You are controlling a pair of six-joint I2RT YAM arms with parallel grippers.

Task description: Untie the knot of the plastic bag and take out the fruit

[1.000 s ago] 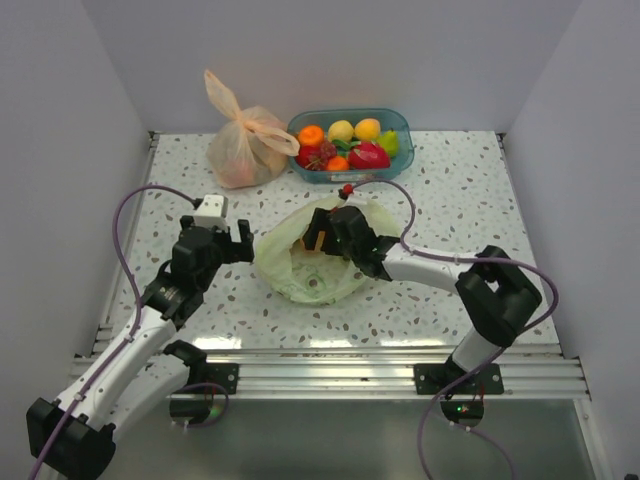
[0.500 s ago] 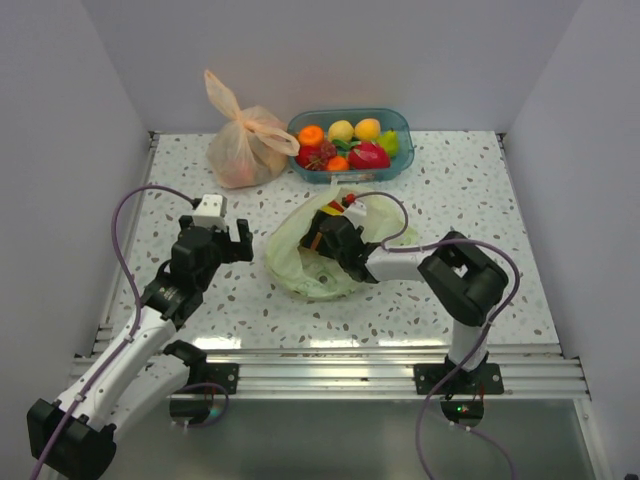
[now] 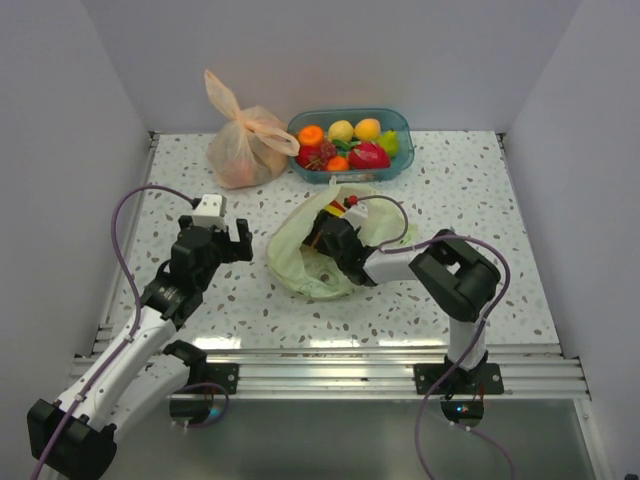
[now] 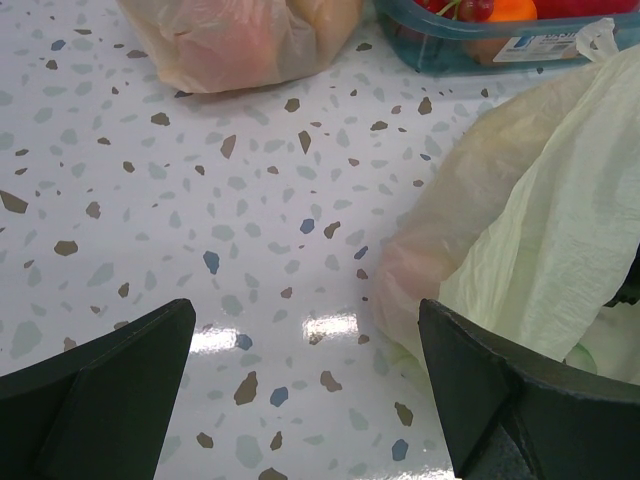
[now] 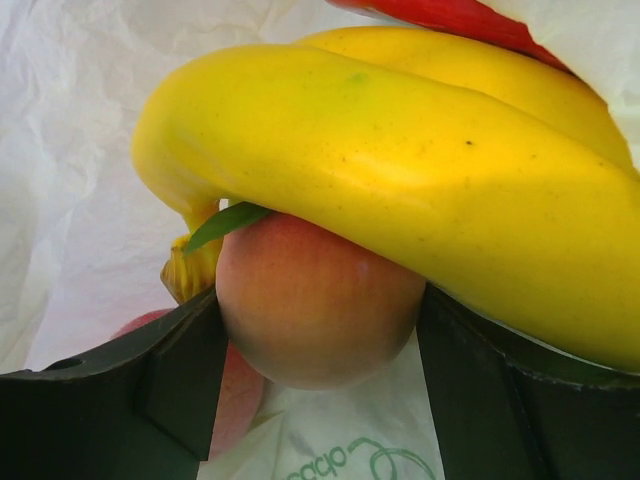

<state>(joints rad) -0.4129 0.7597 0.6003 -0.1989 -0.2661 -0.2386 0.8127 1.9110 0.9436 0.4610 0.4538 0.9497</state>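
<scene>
The pale green plastic bag (image 3: 290,258) lies open and crumpled at the table's middle; its knot is out of view. My right gripper (image 3: 322,240) reaches into the bag's mouth. In the right wrist view the right gripper (image 5: 318,300) is shut on a pink-orange peach (image 5: 310,330), one finger pressing each side. A yellow banana bunch (image 5: 400,170) rests on top of the peach, a red fruit (image 5: 450,15) lies behind it, and a second peach (image 5: 235,390) sits at lower left. My left gripper (image 3: 232,240) stands open just left of the bag (image 4: 560,220), its jaws (image 4: 307,310) over bare table.
A tied peach-orange bag (image 3: 243,140) stands at the back left, also in the left wrist view (image 4: 230,40). A blue basket (image 3: 405,122) holding several fruits sits at the back middle, close behind the green bag. Walls enclose the table on three sides.
My right arm has pushed further left into the bag, bunching the film, and its jaws have closed in onto the peach. The left arm has not moved.
</scene>
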